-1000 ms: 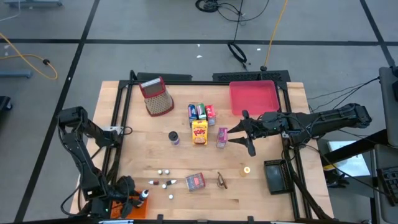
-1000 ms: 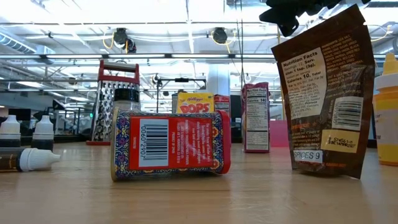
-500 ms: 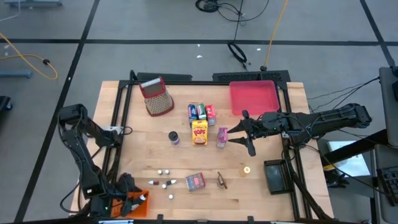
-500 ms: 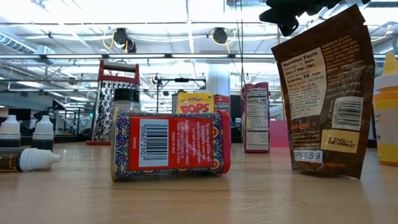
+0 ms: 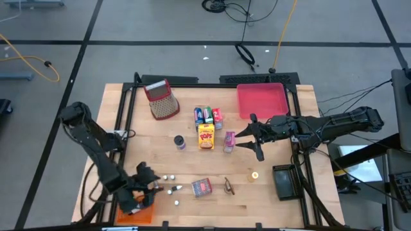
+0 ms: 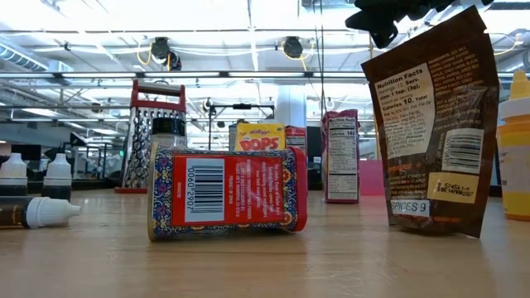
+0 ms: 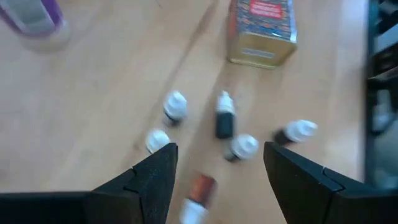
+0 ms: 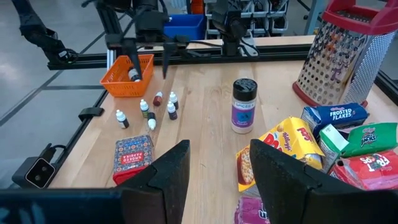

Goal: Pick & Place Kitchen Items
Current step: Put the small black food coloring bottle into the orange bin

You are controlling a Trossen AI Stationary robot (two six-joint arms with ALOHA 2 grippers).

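My left gripper (image 5: 148,184) (image 7: 219,152) is open and hovers just above several small white-capped dark bottles (image 5: 168,183) (image 7: 225,118) near the table's near-left part, touching none. Some bottles stand, some lie on their sides. A red patterned box (image 5: 201,187) (image 6: 228,194) lies on its side to their right, beside a brown pouch (image 5: 228,187) (image 6: 435,124). My right gripper (image 5: 243,141) (image 8: 214,171) is open and waits mid-table, just right of a pink packet (image 5: 229,141). The yellow cereal box (image 5: 205,136) (image 8: 283,149) stands by blue, green and red packets (image 5: 208,115).
An orange tray (image 5: 137,215) (image 8: 127,78) at the near-left corner holds a small bottle. A red-topped mesh grater (image 5: 162,101) stands far left. A pink tray (image 5: 262,101) sits far right and a black tray (image 5: 284,181) near right. A black-lidded jar (image 5: 180,142) stands mid-table.
My left gripper has moved from over the orange tray at the near-left corner toward the table's far and right side, and now hangs over the small bottles. My right arm has kept still.
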